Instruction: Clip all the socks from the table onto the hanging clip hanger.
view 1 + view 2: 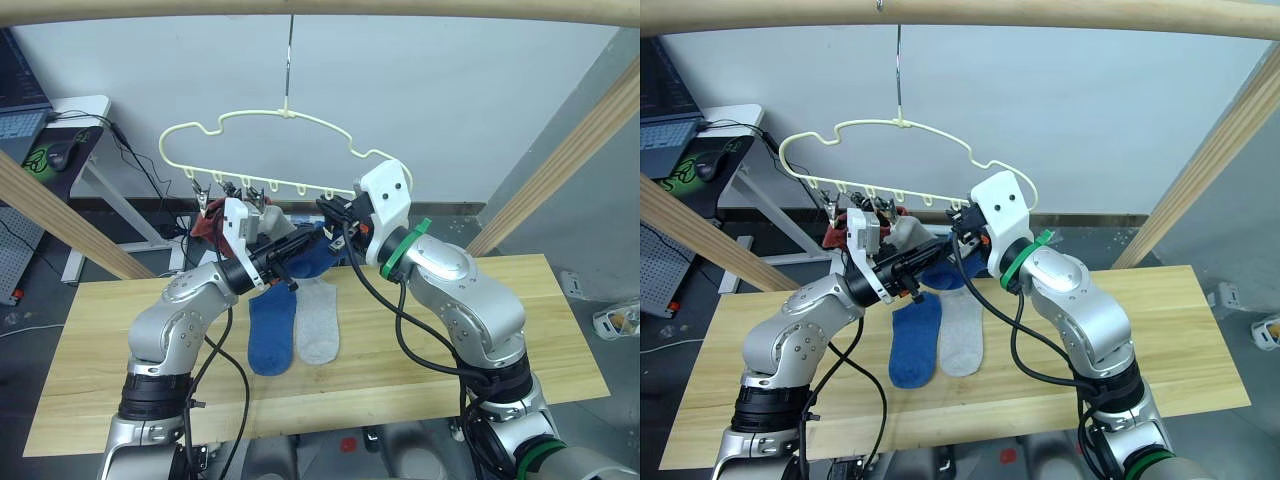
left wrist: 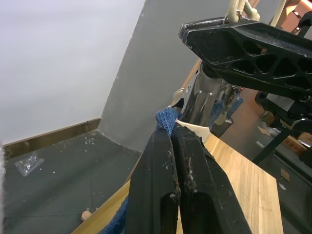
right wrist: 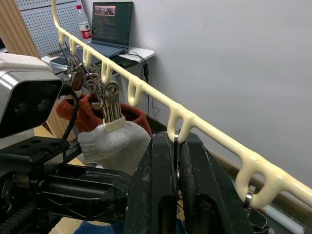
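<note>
While hanging high at twelve o'clock, clip hanger sways free on thin hook, light and wiry, likely to swing if pushed. Below, desk carrying blue sock and grey sock flat side by side, touching, at six o'clock of the frame. Already clipped up: rust red sock and another grey sock. Right gripper with fingers pressed together on a silver clip, probably squeezing it open. Left gripper with fingers closed on second blue sock, cuff offered toward that clip. Soft, limp knit; best pinched near cuff edge.
</note>
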### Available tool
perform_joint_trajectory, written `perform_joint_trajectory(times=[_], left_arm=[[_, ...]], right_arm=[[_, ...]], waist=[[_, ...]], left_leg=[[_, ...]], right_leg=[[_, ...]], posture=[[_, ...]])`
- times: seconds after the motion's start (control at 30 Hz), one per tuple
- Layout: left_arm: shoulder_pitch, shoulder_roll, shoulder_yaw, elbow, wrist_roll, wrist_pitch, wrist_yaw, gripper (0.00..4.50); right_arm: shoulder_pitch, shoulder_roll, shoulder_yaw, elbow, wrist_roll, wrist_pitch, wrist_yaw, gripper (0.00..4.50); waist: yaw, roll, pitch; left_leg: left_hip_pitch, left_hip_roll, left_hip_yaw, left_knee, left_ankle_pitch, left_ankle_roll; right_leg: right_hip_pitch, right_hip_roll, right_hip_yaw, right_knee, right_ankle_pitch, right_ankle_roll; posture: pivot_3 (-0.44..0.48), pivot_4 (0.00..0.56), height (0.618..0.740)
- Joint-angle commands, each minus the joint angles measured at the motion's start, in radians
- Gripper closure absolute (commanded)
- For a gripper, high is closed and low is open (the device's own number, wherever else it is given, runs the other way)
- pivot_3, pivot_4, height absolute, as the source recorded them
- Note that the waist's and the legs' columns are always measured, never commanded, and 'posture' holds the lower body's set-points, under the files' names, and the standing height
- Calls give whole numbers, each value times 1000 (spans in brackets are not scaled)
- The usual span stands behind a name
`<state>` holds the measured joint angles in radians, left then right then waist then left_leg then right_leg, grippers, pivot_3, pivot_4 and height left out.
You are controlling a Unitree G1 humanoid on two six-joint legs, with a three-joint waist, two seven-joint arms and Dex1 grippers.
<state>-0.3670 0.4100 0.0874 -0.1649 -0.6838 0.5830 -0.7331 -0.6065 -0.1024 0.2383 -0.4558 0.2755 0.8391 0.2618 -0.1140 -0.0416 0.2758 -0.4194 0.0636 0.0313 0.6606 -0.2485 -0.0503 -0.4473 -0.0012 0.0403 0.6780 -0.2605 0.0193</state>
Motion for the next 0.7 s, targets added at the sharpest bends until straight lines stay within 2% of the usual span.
perform_joint_trajectory(times=[0.03,0.2,0.47,0.57,0.7], left_arm=[[-15,3,18,-41,-20,-9,-11,4500],[-8,3,15,-50,-17,-9,-7,4500],[2,1,16,-68,-10,1,20,4500],[0,7,16,-67,-11,10,28,3910],[13,28,6,-79,-4,14,11,2728]], right_arm=[[-4,10,11,-39,18,-10,20,3593],[-8,1,14,-45,24,1,34,1734],[17,-83,-22,-108,90,38,120,1734],[25,-124,-41,-133,123,56,152,1689],[36,-180,-62,-164,157,75,185,1689]], waist=[[0,0,0],[1,0,0],[3,0,0],[3,0,0],[3,0,0]], left_leg=[[0,0,0,0,0,0],[0,0,0,0,0,0],[0,0,0,0,0,0],[0,0,0,0,0,0],[0,0,0,0,0,0]], right_leg=[[0,0,0,0,0,0],[0,0,0,0,0,0],[0,0,0,0,0,0],[0,0,0,0,0,0],[0,0,0,0,0,0]], posture=[[-161,274,735],[-160,276,735],[-154,279,735],[-154,277,735],[-156,276,735]])
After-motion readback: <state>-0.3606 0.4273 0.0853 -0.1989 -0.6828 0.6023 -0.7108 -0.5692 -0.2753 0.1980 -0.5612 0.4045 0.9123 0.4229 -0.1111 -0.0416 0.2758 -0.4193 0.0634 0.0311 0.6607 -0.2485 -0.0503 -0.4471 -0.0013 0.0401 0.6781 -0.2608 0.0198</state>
